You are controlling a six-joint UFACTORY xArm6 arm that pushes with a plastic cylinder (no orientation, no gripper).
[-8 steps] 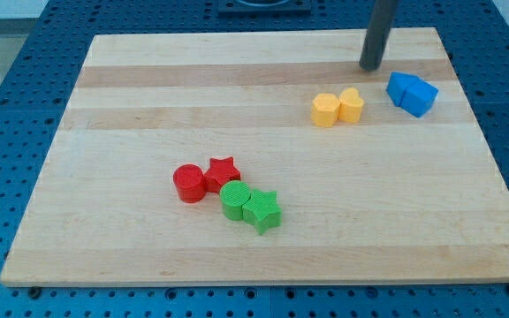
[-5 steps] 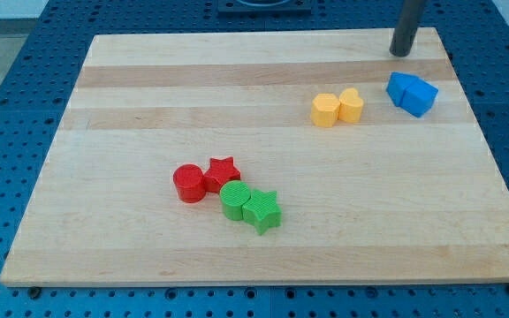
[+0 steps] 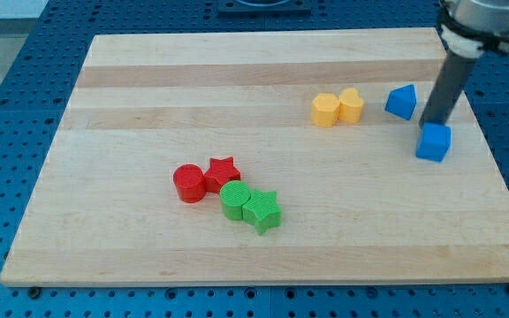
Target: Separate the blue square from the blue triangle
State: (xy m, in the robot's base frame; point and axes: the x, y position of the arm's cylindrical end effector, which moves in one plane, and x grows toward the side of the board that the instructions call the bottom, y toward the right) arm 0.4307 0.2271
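Tip (image 3: 431,124) of my rod, which has no fingers to open or close, sits against the top edge of the blue square (image 3: 434,141), near the counter's (image 3: 237,88) right edge. The blue triangle (image 3: 401,102) lies apart, up-left of it. Both look light, rigid and apt to slide or spin; pushing a flat face centrally should steer best.

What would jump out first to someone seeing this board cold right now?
Probably my tip, a dark rod coming down at the view's right and ending right against the top of the blue square, with the blue triangle apart from it, up and to the left. Next, the red and green cluster: a red round block, red star, green round block and green star packed together below centre.
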